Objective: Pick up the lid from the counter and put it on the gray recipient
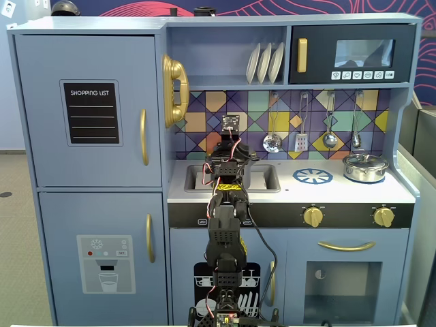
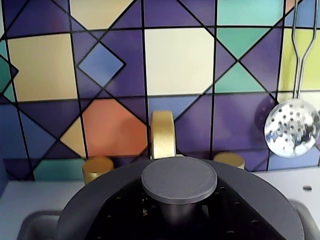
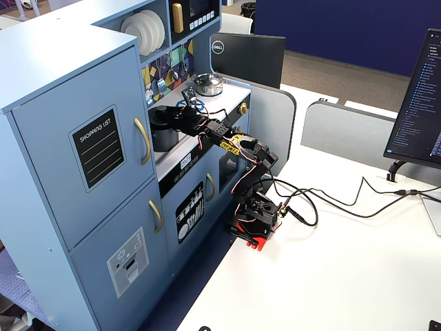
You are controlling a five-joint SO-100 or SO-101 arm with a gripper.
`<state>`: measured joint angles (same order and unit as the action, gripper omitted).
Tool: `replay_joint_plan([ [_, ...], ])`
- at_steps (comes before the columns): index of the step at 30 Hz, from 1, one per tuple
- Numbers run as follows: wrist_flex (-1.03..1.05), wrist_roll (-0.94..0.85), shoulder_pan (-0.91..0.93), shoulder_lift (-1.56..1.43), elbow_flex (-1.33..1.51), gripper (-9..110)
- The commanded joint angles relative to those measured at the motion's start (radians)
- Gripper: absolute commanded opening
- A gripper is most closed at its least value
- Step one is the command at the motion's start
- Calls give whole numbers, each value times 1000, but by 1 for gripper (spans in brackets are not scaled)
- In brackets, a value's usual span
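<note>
In the wrist view the dark gray lid [image 2: 100, 192] fills the bottom of the picture, its round center knob [image 2: 179, 180] close under the camera. No jaws show there. In a fixed view the arm reaches over the sink, and the gripper [image 3: 178, 116] is at the lid [image 3: 164, 112], which looks level on top of the gray recipient [image 3: 160, 136]. In the front fixed view the arm covers the pot, and the gripper [image 1: 228, 151] is above the sink [image 1: 262, 178]. I cannot tell whether the jaws are open or shut.
The gold faucet [image 2: 163, 135] and its two knobs stand just behind the lid, against the tiled backsplash. A metal skimmer [image 2: 291, 131] hangs at the right. The shiny silver lidded pot [image 1: 365, 167] sits on the counter's right burner and also shows in the side fixed view [image 3: 207, 83].
</note>
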<state>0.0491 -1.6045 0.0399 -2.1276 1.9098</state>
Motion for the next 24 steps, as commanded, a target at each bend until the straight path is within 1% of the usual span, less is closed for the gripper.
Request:
replay_joint_plan([
  [1, -61, 14, -2, -21, -17, 0],
  [13, -104, 18, -8, 37, -20, 0],
  [24, -95, 17, -29, -20, 66, 0],
])
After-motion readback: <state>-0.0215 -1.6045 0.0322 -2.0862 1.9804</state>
